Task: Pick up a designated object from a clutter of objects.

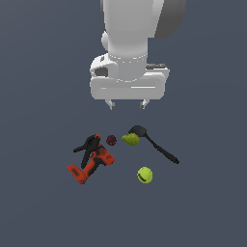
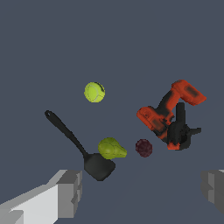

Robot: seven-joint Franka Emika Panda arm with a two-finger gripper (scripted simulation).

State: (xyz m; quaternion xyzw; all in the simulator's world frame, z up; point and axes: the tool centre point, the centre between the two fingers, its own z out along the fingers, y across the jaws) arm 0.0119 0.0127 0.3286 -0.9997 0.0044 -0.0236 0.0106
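The yellow-green pear (image 1: 130,139) lies on the dark floor against the black spatula's blade (image 1: 138,130), its tapered end toward the small dark red ball (image 1: 111,140). In the wrist view the pear (image 2: 111,148) sits between the spatula (image 2: 78,146) and the dark red ball (image 2: 143,148). My gripper (image 1: 128,104) hangs open and empty well above the clutter, roughly over the pear. Its two fingers (image 2: 70,188) show wide apart in the wrist view.
An orange-red and black drill (image 1: 90,165) lies at the exterior view's left with a black clamp (image 1: 87,144) over it. A yellow-green tennis ball (image 1: 144,174) sits apart, nearer the front. In the wrist view the drill (image 2: 168,109), clamp (image 2: 180,131) and tennis ball (image 2: 94,92) also show.
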